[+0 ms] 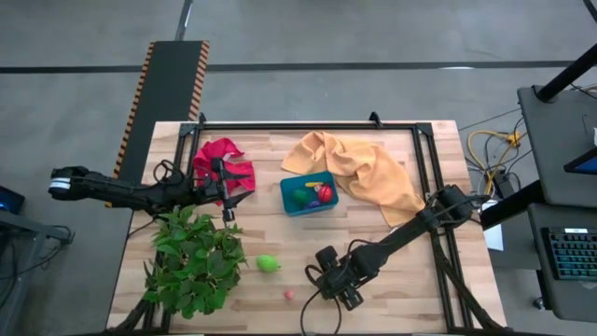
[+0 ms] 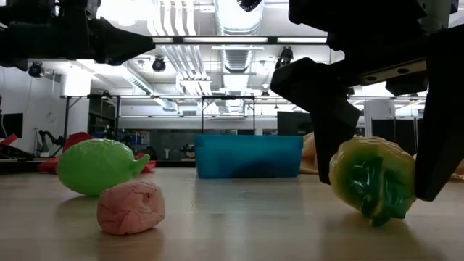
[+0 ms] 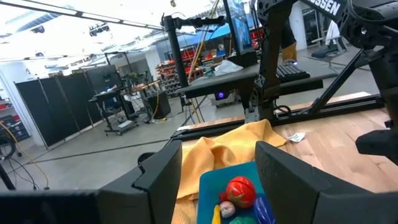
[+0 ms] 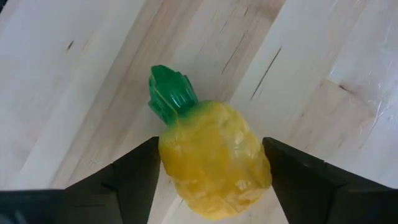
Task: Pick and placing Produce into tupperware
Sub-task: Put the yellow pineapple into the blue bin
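Observation:
My right gripper (image 1: 329, 280) stands near the table's front edge, part open around a yellow toy pineapple (image 4: 214, 165) with a green crown (image 4: 171, 93). A light green fruit (image 1: 269, 264) and a small pink piece (image 1: 288, 295) lie on the wood to its left. The teal tupperware (image 1: 292, 203) stands mid-table and holds a red piece (image 3: 241, 190) and other produce. My left gripper (image 1: 227, 201) is open and empty, raised over the red cloth (image 1: 222, 154), to the tupperware's left. My right gripper straddles the pineapple's yellow body (image 4: 168, 155) with its two fingers, one on each side. The fingers (image 2: 330, 130) come from above, pointing down. The pineapple sits tilted, its green crown (image 2: 380, 188) low. I cannot tell whether its lower end touches the table.
A big leafy green plant (image 1: 191, 261) stands at the front left. A mustard-yellow cloth (image 1: 359, 168) lies behind and to the right of the tupperware. A black frame (image 1: 308, 124) runs around the table's far and side edges.

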